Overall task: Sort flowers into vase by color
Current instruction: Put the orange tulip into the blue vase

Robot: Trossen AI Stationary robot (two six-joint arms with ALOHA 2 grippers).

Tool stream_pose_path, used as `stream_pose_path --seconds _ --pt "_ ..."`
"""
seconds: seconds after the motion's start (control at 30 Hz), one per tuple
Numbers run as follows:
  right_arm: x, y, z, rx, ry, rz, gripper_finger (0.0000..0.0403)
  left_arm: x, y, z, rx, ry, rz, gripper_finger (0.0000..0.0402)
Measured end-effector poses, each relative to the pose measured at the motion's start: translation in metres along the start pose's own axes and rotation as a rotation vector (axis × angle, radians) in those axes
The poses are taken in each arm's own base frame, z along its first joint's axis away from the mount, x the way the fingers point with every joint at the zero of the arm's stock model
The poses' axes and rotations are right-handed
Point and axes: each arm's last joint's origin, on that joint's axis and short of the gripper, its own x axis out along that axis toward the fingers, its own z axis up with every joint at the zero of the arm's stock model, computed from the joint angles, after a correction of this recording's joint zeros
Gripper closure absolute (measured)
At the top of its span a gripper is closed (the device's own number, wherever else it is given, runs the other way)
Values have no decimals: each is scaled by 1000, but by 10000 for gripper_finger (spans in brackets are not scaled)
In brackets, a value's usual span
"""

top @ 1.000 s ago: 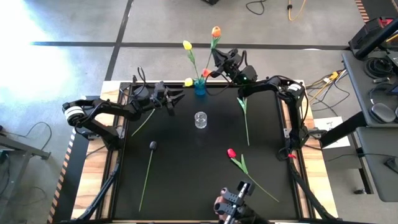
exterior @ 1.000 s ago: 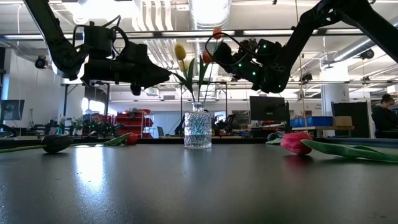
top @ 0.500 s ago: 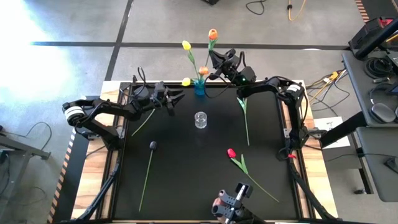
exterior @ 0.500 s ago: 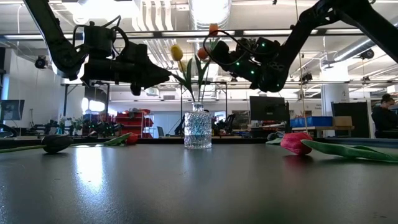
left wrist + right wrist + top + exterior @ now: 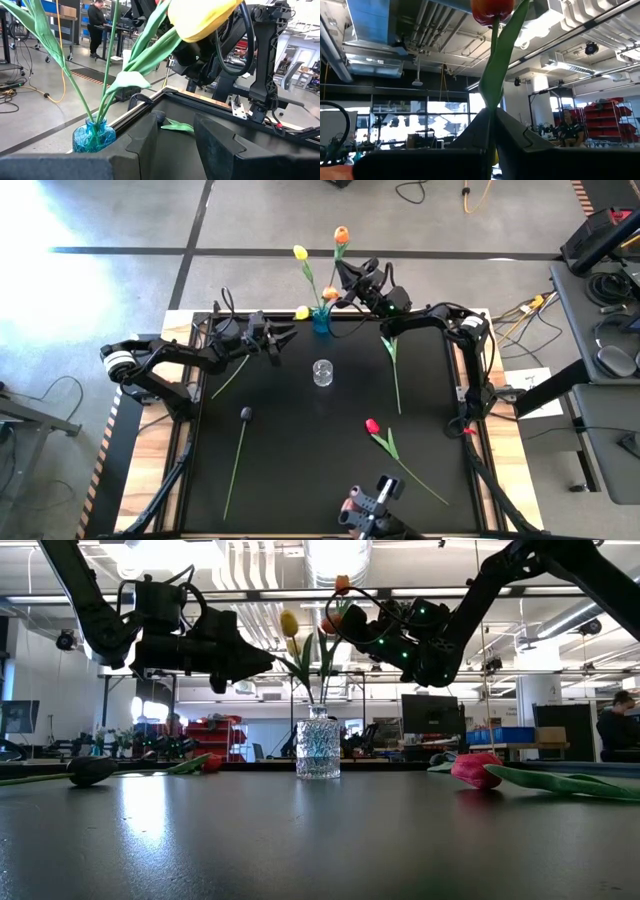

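- Step in hand, as judged: the right gripper (image 5: 343, 281), at upper centre of the high view, is lowering an orange-headed artificial tulip with a long green stem (image 5: 342, 234) into the blue glass vase (image 5: 321, 319) at the worktop's far edge.
- In the right wrist view its fingers (image 5: 470, 135) are pinched together on the stem of the orange tulip, whose head stands upright at the top of the frame.
- The blue vase already carries a yellow-headed tulip (image 5: 300, 253) and at least two more yellow or orange heads low beside its mouth; the exact count cannot be told.
- The clear cut-glass vase (image 5: 322, 372), at centre of the black worktop (image 5: 290, 460), looks empty in the high view.
- The left gripper (image 5: 285, 340) hovers left of centre, just beside the blue vase; its fingers (image 5: 145, 142) stand part-open and hold nothing.
- Loose flowers on the worktop: a red-headed tulip (image 5: 372, 426) lower right, a dark-headed tulip (image 5: 245, 414) lower left, and a green stem (image 5: 394, 370) right of centre whose head is not made out.
- Next move, as judged: seat the stem fully in the vase mouth, release, then withdraw without disturbing the neighbouring stems.
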Motion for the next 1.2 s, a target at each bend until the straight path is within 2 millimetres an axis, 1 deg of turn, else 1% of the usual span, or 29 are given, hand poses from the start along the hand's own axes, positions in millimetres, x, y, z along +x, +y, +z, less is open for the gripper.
stream_pose_path --seconds 0.33,0.5,0.57,0.67,0.87,1.2 --pt "-2 6 -5 -35 44 11 391 0 0 0 0 0 0 287" --pt "-6 6 -9 -41 76 14 391 0 0 0 0 0 0 287" --pt "-8 7 -11 -49 85 43 390 0 0 0 0 0 0 287" --pt "-9 7 -15 -53 133 66 390 0 0 0 3 0 0 287" --pt "-11 6 -28 -33 267 57 390 0 0 0 4 0 0 287" --pt "-12 6 -31 -4 305 51 390 0 0 0 4 0 0 287"
